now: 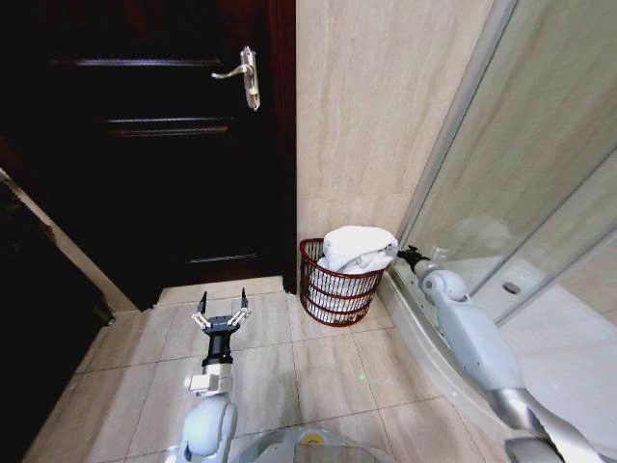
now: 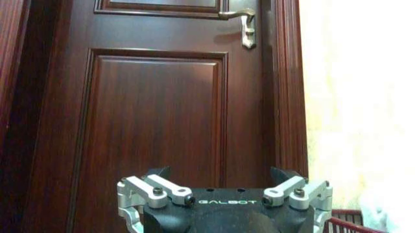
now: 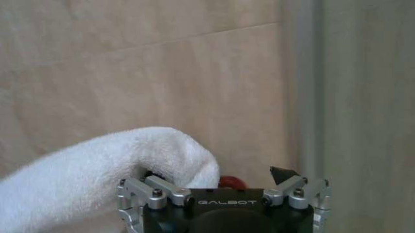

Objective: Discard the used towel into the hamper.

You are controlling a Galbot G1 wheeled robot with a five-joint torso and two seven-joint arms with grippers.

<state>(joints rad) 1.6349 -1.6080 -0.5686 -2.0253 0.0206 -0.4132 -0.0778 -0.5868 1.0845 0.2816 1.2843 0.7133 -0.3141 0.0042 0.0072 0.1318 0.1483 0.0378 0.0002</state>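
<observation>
The white towel (image 1: 357, 249) lies bunched on top of the hamper (image 1: 333, 289), a dark red wire basket on the floor against the tiled wall. My right gripper (image 1: 409, 258) is at the towel's right edge, just above the basket's rim. In the right wrist view the right gripper (image 3: 220, 173) is open; the towel (image 3: 97, 174) covers one fingertip, while the other fingertip (image 3: 283, 172) is bare. A bit of the hamper's red rim (image 3: 232, 182) shows between them. My left gripper (image 1: 222, 311) hangs open over the floor tiles, left of the hamper, pointing at the door.
A dark wooden door (image 1: 154, 145) with a metal handle (image 1: 246, 77) stands left of the hamper. The glass shower enclosure (image 1: 521, 193) and its raised curb (image 1: 415, 328) run close along the right. Open floor tiles (image 1: 318, 367) lie in front of the basket.
</observation>
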